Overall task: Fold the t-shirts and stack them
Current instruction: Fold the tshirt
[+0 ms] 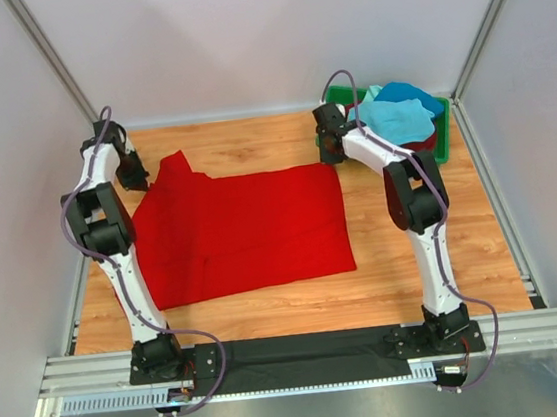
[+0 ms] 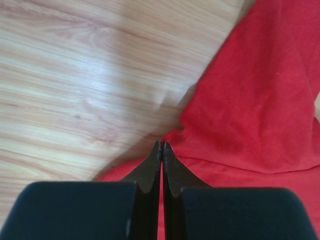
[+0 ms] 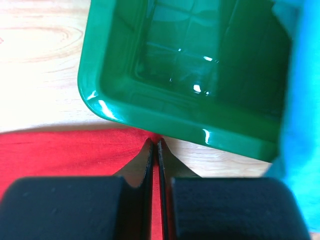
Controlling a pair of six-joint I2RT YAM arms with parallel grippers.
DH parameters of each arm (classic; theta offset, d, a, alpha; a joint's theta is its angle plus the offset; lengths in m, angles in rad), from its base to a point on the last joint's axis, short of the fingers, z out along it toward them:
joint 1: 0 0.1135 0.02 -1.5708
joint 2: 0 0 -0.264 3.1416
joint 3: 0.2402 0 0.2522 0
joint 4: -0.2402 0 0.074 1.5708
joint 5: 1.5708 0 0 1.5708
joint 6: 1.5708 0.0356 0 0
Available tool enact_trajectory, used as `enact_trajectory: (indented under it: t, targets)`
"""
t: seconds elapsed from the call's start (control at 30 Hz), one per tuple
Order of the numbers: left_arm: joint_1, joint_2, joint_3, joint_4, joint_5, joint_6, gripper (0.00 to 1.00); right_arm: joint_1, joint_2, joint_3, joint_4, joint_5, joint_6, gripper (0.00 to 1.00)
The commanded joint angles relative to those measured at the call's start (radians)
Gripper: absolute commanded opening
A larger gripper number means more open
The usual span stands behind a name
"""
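A bright red t-shirt (image 1: 241,233) lies spread flat on the wooden table. My left gripper (image 1: 137,179) is at its far left corner, beside the sleeve that sticks out toward the back. In the left wrist view this gripper (image 2: 161,146) is shut, with the red cloth (image 2: 260,100) pinched between its fingers. My right gripper (image 1: 330,152) is at the shirt's far right corner, close to the bin. In the right wrist view it (image 3: 154,144) is shut on the edge of the red cloth (image 3: 65,150). Other t-shirts, turquoise (image 1: 394,115), blue (image 1: 411,93) and dark red (image 1: 422,140), are piled in the bin.
A green plastic bin (image 1: 442,144) stands at the back right corner, and its near wall (image 3: 130,115) is just past my right fingertips. Turquoise cloth (image 3: 300,125) hangs over its right side. Metal frame posts and white walls close in the table.
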Motion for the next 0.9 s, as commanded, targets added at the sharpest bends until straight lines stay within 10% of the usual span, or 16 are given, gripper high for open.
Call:
enact_trajectory:
  t: [0.0,0.87]
  targets:
    - [-0.001,-0.084,0.04,0.013,-0.012,-0.035,0.0,-0.012,-0.071,0.013,0.043,-0.006,-0.055,0.0]
    - [0.003,-0.446,-0.42,0.021,-0.182,-0.163,0.0,-0.016,-0.319,-0.201,-0.142,-0.177,0.017,0.0]
